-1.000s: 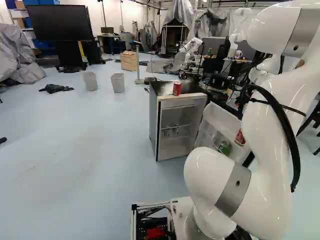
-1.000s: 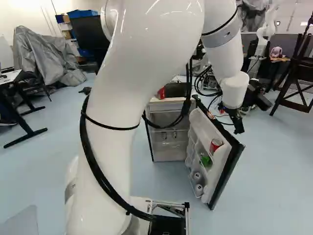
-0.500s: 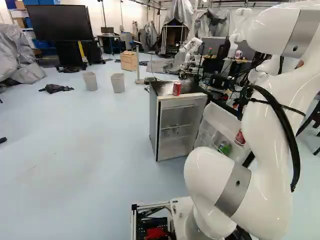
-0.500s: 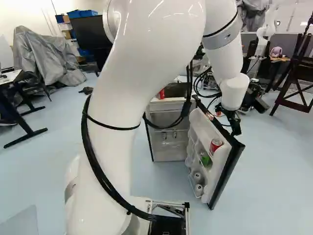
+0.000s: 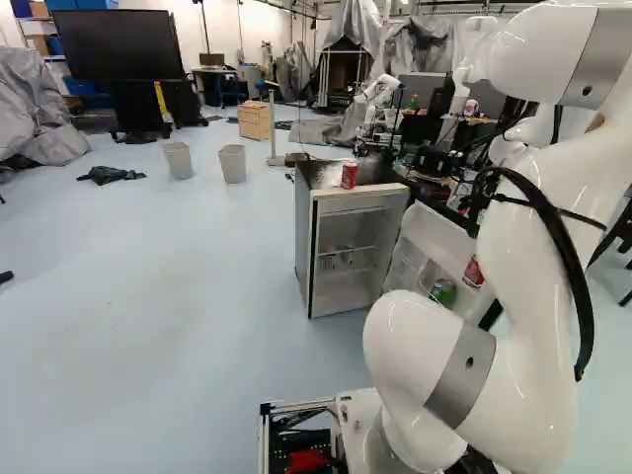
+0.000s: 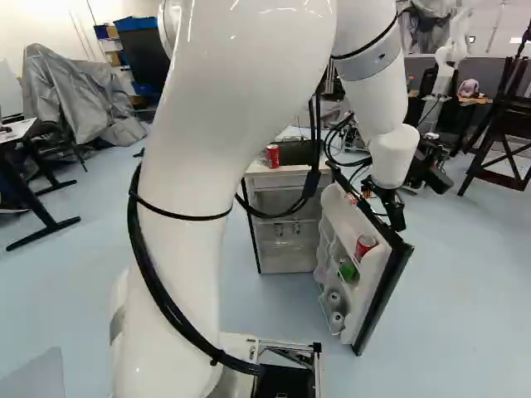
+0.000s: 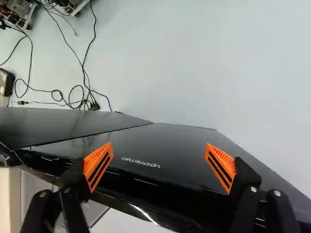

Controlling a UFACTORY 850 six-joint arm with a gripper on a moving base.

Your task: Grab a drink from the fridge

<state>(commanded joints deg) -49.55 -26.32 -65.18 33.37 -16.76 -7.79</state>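
While the pincer (image 7: pixel 159 158) stands released by the door (image 7: pixel 155 141), it should clear the edge before seeking a can (image 6: pixel 364 246).

Robotics lab: another robot (image 5: pixel 375 99), draped equipment (image 5: pixel 33 109), large screen (image 5: pixel 117 45), loose floor cables (image 7: pixel 83 68).

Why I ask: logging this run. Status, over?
Pincer open, close by opened fridge door. Red can, green can in door racks, ungripped. Door possibly in the way.

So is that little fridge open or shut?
Open. Its door stands swung out from the cabinet, leaving the shelves inside in view, along with drinks cans in the door's racks.
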